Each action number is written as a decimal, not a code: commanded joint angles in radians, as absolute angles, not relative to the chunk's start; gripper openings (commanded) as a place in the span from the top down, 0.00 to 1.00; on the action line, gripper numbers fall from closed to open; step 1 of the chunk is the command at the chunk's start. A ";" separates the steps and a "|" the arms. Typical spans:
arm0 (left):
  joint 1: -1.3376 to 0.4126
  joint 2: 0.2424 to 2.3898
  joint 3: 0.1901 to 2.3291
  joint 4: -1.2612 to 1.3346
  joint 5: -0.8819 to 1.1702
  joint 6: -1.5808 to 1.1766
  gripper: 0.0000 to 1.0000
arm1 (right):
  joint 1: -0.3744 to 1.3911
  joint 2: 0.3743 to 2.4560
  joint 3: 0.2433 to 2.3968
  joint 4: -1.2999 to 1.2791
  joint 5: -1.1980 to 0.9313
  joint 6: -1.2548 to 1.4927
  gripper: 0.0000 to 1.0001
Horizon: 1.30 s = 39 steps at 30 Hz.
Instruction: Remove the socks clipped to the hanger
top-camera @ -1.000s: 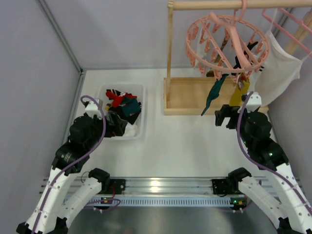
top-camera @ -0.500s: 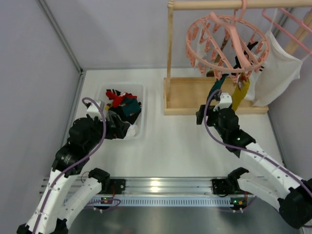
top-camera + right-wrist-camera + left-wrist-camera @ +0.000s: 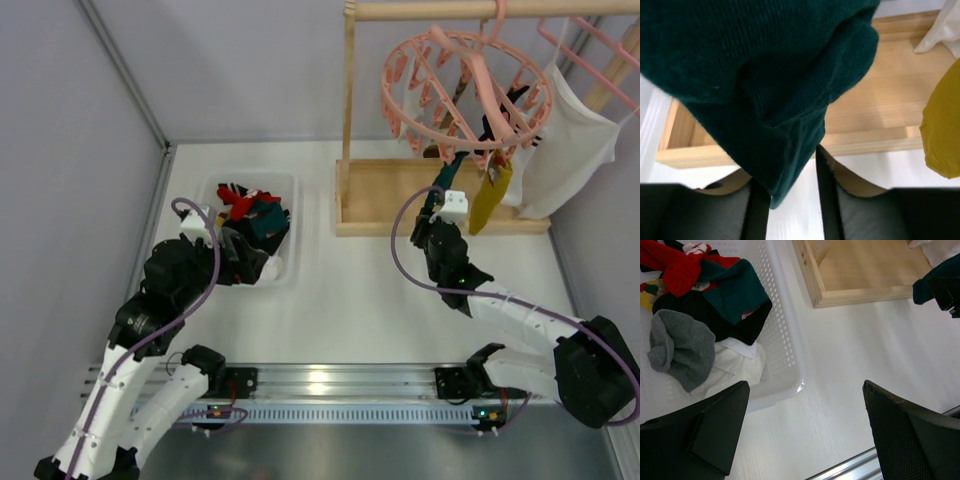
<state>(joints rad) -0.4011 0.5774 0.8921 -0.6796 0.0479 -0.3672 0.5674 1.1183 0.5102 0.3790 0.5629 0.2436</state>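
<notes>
The wooden rack (image 3: 349, 120) carries the hanger (image 3: 476, 72), with a teal sock (image 3: 765, 75) and a mustard sock (image 3: 490, 195) clipped beneath it. The basket (image 3: 790, 340) holds loose socks (image 3: 735, 295). The left gripper (image 3: 805, 385) is spread wide above the basket, empty. The right gripper (image 3: 792, 200) is narrowed around the teal sock's tip; whether it pinches the sock cannot be told.

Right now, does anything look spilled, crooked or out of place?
Nothing stands out. The basket holds a jumbled sock heap, all inside; the teal sock hangs from the round hanger, its tip between the fingers of the right end effector.
</notes>
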 commanded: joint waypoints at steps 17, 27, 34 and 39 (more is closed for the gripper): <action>-0.471 0.981 1.492 -0.601 0.043 -0.532 0.01 | 0.779 1.074 0.480 0.568 0.701 0.241 1.00; -0.911 1.519 1.982 -0.597 -0.176 -0.399 0.01 | 0.900 1.033 0.414 0.623 0.615 0.374 1.00; -1.026 1.730 2.207 -0.592 -0.374 -0.332 0.01 | 0.936 0.979 0.400 0.586 0.601 0.439 1.00; -1.048 1.854 2.313 -0.592 -0.422 -0.301 0.02 | 0.943 0.966 0.376 0.604 0.569 0.472 1.00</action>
<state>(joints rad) -1.0451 1.8191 2.2238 -0.6304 -0.3363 -0.3458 0.9211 0.9871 0.3901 0.5526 0.6060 0.4236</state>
